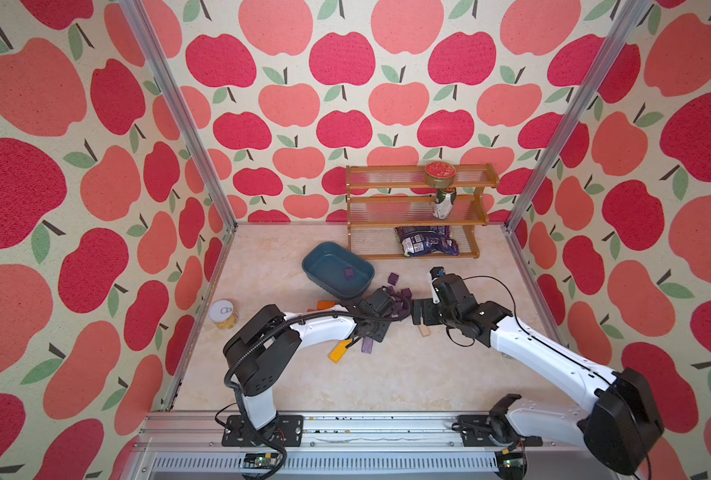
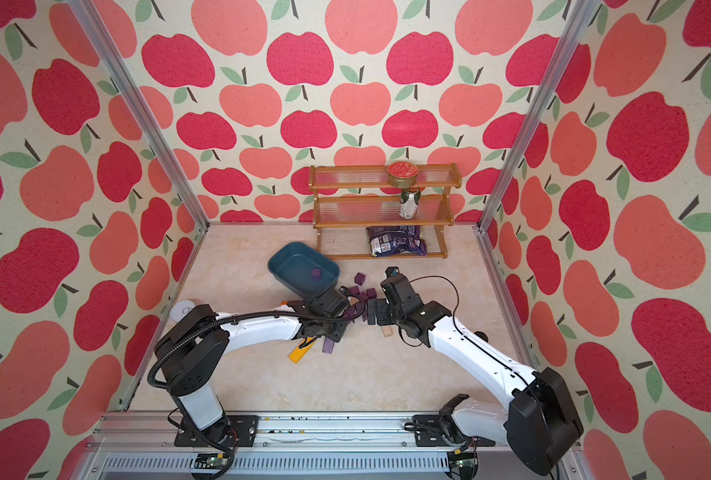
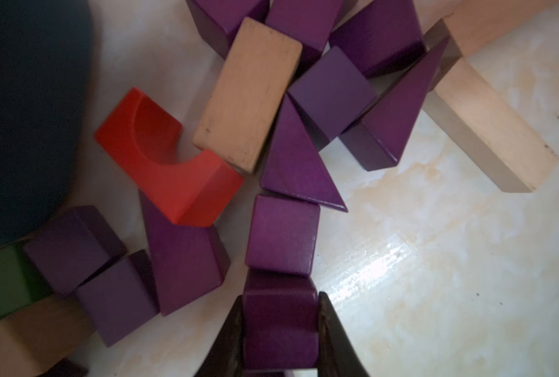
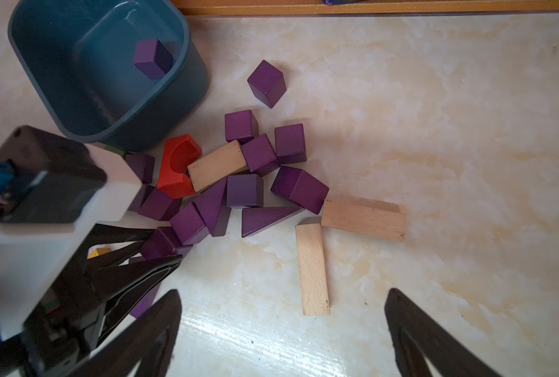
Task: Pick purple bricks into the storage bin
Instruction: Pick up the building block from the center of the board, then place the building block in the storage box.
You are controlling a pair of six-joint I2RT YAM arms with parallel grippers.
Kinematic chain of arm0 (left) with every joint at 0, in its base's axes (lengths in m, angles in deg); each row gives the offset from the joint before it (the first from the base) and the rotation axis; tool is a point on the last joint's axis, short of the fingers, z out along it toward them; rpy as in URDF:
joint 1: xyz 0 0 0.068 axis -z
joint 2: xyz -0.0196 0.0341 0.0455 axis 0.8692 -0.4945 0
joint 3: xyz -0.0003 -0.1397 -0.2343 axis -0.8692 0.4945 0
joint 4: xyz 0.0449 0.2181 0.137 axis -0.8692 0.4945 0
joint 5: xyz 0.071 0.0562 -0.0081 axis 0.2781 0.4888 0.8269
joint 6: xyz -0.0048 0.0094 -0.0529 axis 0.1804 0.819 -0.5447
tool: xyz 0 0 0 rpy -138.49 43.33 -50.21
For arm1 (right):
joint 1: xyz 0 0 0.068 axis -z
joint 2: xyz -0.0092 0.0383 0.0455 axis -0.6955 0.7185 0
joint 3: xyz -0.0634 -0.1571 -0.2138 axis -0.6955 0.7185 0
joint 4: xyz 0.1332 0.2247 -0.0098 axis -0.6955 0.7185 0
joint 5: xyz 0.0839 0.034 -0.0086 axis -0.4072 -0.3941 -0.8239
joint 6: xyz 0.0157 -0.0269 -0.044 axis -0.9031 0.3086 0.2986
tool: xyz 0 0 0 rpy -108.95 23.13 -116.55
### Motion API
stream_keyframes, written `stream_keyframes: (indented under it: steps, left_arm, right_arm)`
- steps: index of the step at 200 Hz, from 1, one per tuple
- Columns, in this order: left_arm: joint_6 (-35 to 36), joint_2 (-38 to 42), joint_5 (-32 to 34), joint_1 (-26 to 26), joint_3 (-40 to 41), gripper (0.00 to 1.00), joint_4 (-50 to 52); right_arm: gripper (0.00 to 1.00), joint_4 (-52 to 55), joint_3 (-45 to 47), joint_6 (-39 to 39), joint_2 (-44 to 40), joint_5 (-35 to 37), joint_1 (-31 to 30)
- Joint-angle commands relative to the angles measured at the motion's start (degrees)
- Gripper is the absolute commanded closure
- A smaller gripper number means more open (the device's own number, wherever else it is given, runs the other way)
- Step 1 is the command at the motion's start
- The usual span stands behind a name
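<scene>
One purple brick (image 4: 152, 58) lies in the bin (image 4: 33, 71); other bricks (image 4: 260, 153) crowd just beside it. Left gripper (image 3: 281, 302) clamps a cube (image 3: 279, 342) at the heap's edge; right gripper (image 4: 283, 291) gapes wide, empty.

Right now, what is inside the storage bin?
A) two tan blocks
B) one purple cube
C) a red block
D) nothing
B: a single purple cube rests on the floor of the storage bin, with nothing else inside.
</scene>
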Motion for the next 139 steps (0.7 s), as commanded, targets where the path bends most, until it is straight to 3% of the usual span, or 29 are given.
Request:
stream_keyframes:
  steps: [1,78,139]
  left_arm:
    - [2.1,5.1,3.0,-0.4,-1.0,0.77,1.7]
    - [6.7,13.0,3.3,-9.8,-4.4,0.76,3.3]
    - [8.6,9.2,3.1,-19.3,-10.4,0.76,2.9]
  right_arm:
    - [0.01,0.8,1.4,-1.1,-1.5,1.5,0.4]
    - [0.01,-2.1,2.9,-2.2,-0.5,-0.5,0.4]
    - [0.01,-2.4,1.7,-1.4,1.6,-1.6,0.4]
